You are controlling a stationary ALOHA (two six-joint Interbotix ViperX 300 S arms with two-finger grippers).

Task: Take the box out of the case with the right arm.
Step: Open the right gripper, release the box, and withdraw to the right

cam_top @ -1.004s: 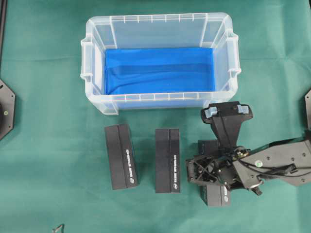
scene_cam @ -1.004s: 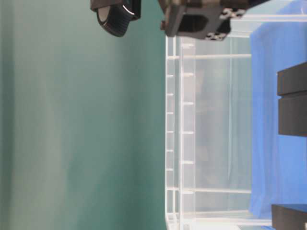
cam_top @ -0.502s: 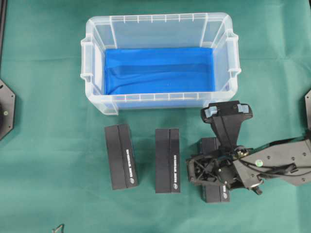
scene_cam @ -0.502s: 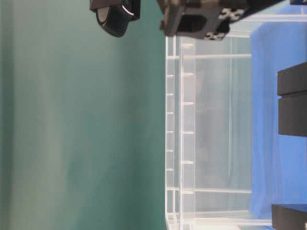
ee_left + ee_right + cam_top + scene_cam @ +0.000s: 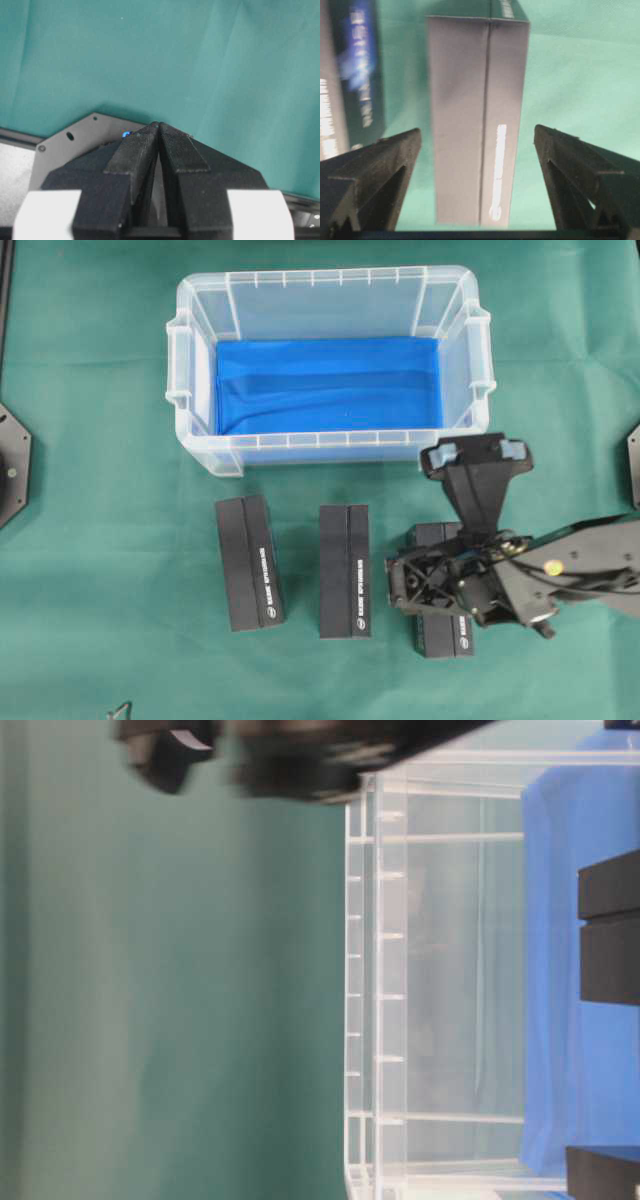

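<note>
Box out on the cloth, case bare inside

The clear case sits upright, only a blue sheet on its bottom. The black box lies flat on the green cloth just in front of the case's right end, between the right gripper's wide-spread fingers, untouched.

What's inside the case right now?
From overhead, the case holds only the blue sheet lining its bottom. All three black boxes lie outside on the green cloth. What lies under the sheet is hidden.
</note>
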